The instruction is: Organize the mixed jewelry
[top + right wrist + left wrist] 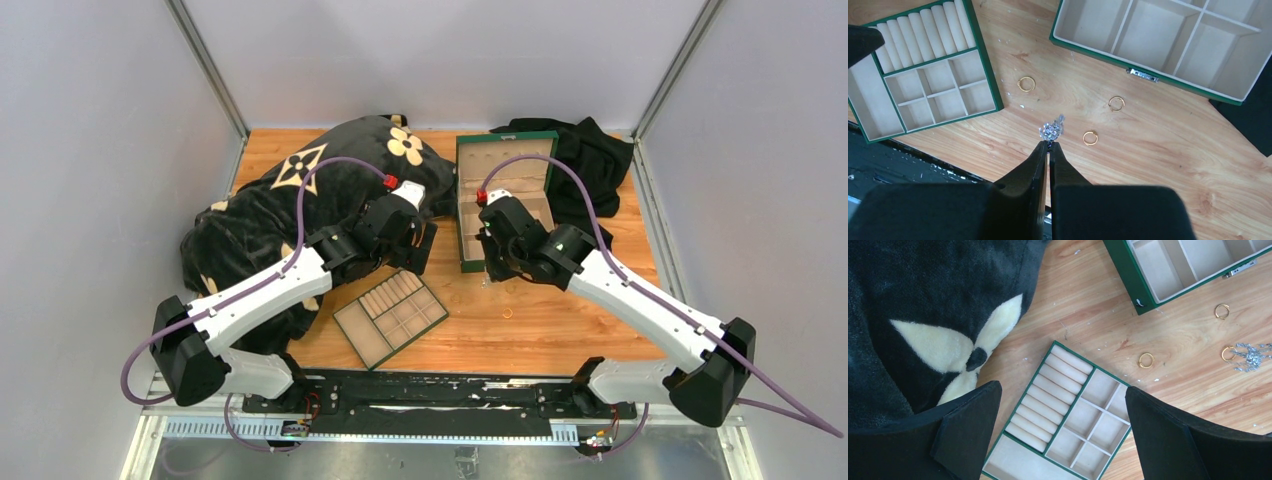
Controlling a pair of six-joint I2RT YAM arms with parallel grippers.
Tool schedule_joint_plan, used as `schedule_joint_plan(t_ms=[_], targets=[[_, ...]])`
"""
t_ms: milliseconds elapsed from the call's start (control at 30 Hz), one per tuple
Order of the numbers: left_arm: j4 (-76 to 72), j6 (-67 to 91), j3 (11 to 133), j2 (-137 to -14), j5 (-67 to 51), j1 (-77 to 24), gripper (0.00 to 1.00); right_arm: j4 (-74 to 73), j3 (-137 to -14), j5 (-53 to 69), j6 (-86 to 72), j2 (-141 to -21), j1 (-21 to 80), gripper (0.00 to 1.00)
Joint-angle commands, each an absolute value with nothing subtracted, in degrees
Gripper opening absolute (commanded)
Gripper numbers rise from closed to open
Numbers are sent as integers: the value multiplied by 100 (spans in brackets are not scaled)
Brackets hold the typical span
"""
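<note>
The mixed jewelry lies on the wooden table between the two green cases. Three thin gold rings (1026, 83) (1116, 103) (1090, 137) rest flat on the wood. My right gripper (1049, 143) is shut, its tips pinching the near edge of the silvery sparkly cluster (1052, 130), well above the table. In the left wrist view the cluster (1250, 356) shows beside a ring (1228, 353). My left gripper (1063, 390) hangs wide open and holds nothing, above the flat green tray (1040, 368).
The green box (461, 200) with beige lining stands open at the back. The flat tray (371, 296) lies near the front. A black blanket with cream flowers (280, 210) covers the left side. A black cloth (590, 160) lies to the right of the box.
</note>
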State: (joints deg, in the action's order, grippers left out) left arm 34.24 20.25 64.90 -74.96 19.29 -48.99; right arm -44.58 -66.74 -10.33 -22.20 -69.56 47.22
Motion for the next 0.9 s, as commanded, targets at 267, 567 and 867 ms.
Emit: schedule_joint_plan(t_ms=[267, 567, 867], targets=[[3334, 1994, 6542, -7301, 1819, -4939, 100, -4382, -7009, -537, -1401, -6925, 4633, 0], [3411, 1755, 6992, -7125, 1093, -4662, 100, -4659, -7319, 335, -819, -6400, 3606, 0], [3100, 1675, 7302, -6976, 230, -4572, 100, -4789, -7506, 1263, -700, -6234, 2610, 0]])
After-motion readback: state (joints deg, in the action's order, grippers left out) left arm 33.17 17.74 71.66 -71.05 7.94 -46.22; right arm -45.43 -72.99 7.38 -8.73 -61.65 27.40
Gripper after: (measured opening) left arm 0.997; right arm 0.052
